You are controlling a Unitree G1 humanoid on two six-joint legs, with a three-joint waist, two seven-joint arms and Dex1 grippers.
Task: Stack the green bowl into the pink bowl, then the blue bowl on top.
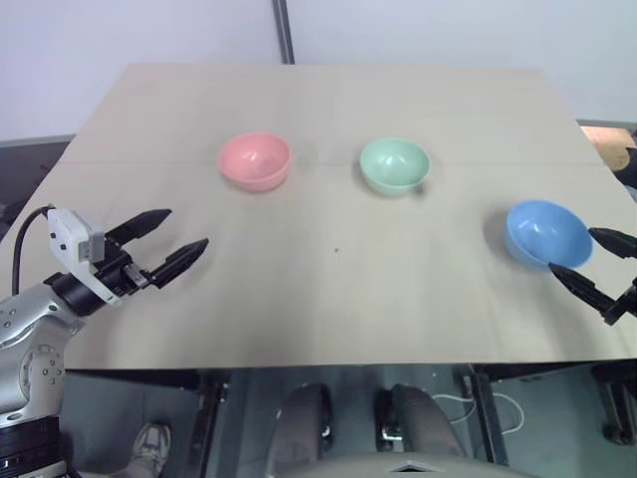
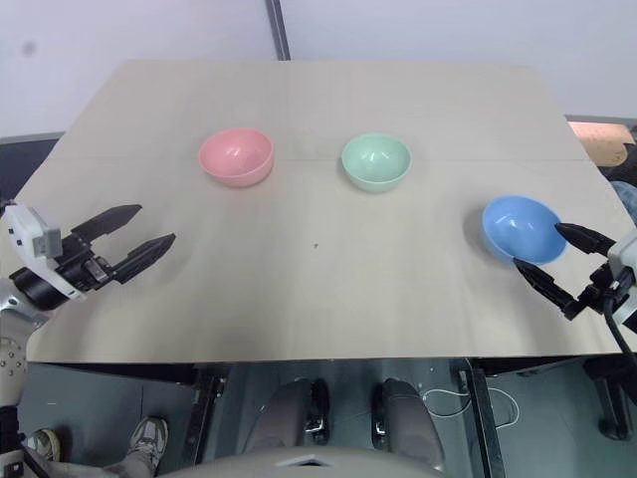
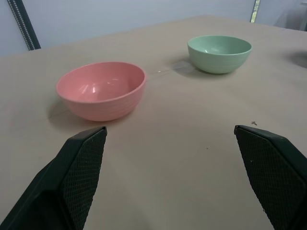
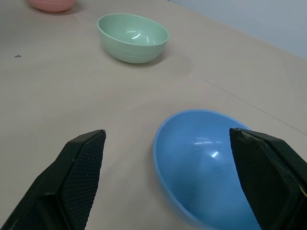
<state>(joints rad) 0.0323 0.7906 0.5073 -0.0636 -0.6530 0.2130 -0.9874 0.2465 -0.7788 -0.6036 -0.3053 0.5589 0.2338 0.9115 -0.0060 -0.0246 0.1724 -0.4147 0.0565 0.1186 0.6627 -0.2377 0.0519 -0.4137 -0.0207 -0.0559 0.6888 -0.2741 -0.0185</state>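
On the desk [image 1: 328, 299], the pink bowl [image 1: 255, 160] sits upper left of centre and the green bowl [image 1: 395, 164] beside it. The blue bowl [image 1: 546, 233] is at right, upright. Left gripper [image 1: 169, 242] and right gripper [image 2: 555, 254] both have fingers wide, holding nothing.

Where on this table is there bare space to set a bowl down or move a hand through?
The widest free patch is the table in front of the pink bowl and green bowl, between the open left gripper and the blue bowl. The far strip behind the bowls is bare too. It is crowded at the right edge, where the open right gripper flanks the blue bowl.
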